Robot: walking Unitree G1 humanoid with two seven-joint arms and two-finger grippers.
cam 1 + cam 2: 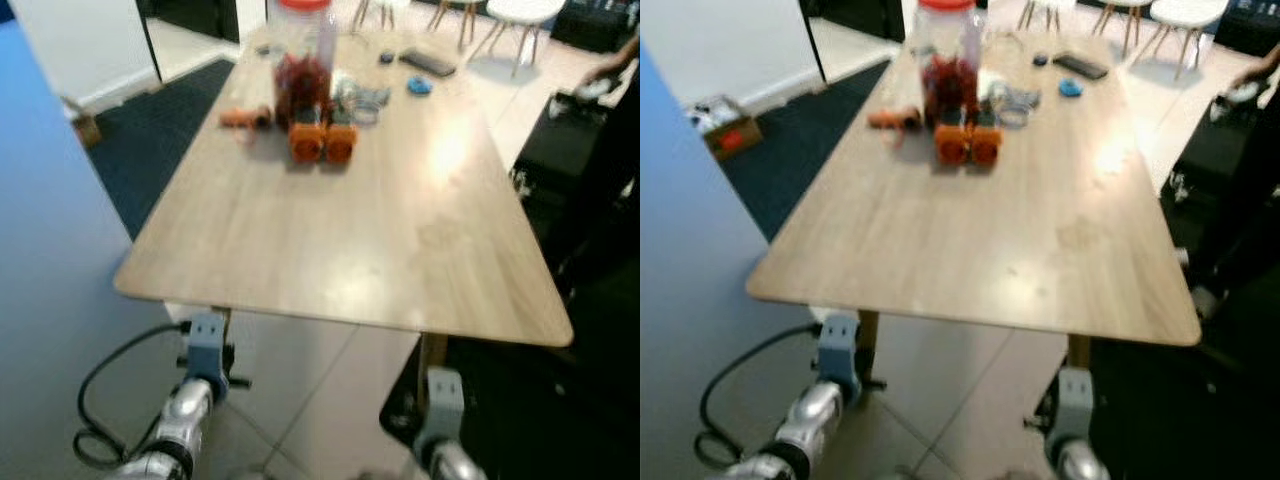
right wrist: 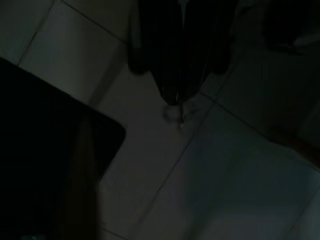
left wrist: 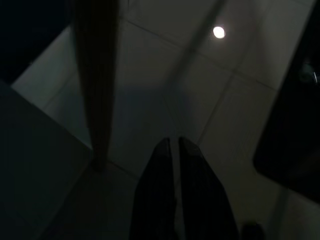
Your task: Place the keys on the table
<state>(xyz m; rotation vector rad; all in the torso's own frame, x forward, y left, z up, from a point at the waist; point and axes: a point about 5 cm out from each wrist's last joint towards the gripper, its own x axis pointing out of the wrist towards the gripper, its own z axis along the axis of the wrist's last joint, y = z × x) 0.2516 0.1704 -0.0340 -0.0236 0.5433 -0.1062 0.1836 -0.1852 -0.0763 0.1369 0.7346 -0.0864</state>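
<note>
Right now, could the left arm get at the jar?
Probably not. The left gripper hangs low beneath the table's near edge, fingers shut, pointing at the floor beside a leg. The jar stands towards the far end, with most of the tabletop between them.

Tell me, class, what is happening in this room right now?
The robot stands at the near end of a long wooden table with both arms hanging low below its edge. The right gripper points at the tiled floor, fingers together, with something small and thin, perhaps the keys, dangling from the tips. The left gripper is shut and idle. A red-lidded jar and orange objects sit at the far end.
</note>
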